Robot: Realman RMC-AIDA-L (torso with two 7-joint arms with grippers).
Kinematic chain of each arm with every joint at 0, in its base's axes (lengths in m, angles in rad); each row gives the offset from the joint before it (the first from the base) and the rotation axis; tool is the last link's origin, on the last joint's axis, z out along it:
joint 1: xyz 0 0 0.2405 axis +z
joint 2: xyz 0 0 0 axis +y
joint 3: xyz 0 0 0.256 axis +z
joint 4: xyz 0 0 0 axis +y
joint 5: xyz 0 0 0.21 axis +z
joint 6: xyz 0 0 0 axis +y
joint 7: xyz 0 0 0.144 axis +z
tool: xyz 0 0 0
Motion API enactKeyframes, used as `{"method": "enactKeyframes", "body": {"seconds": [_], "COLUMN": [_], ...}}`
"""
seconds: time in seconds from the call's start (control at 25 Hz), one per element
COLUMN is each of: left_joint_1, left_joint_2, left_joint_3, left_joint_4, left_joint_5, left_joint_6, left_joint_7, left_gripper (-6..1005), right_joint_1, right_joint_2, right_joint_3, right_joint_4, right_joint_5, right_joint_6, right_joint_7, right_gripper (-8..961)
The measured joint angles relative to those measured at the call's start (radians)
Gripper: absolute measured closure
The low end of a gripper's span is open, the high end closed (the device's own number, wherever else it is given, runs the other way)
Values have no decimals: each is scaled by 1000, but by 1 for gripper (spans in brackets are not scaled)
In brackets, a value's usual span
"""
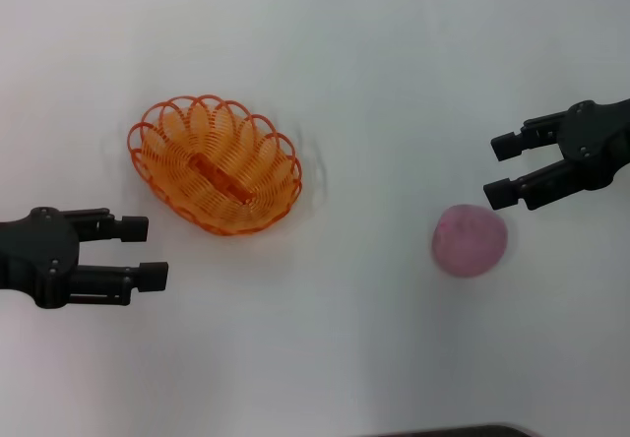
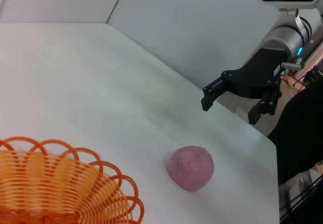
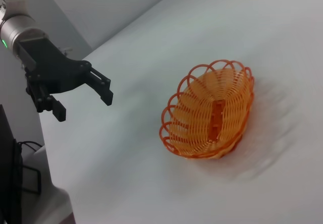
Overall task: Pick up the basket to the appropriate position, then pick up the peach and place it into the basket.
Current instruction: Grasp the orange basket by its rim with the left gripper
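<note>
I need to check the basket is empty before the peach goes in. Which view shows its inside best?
The right wrist view: the whole basket shows, its inside empty. The head view shows the whole basket from above too. The left wrist view catches only part of it.

No words, labels, brand names, numbers or signs can be read anywhere in these three views.

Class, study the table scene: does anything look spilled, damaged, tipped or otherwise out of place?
Nothing stands out. The basket sits upright and empty on the table, the peach lies whole, apart from it, and the left gripper and right gripper are open, holding nothing.
</note>
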Motion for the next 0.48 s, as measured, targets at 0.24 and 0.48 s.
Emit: {"method": "enactKeyframes", "body": {"seconds": [0.24,0.48], "left_joint_1": [-1,-1], "left_joint_2": [-1,-2], "left_joint_3": [1,1], "left_joint_4": [2,2], "left_joint_5": [4,5], "left_joint_6": [-2,-3], "left_joint_7": [-1,-1], "left_gripper": [156,155], "right_joint_1": [0,2], "right_joint_2": [0,2], "right_joint_3": [-9,-11], "right_joint_4": [1,1], "right_joint_5": [0,0], "right_joint_6": [1,2], "right_joint_7": [0,0], "right_gripper": [-3,-4]}}
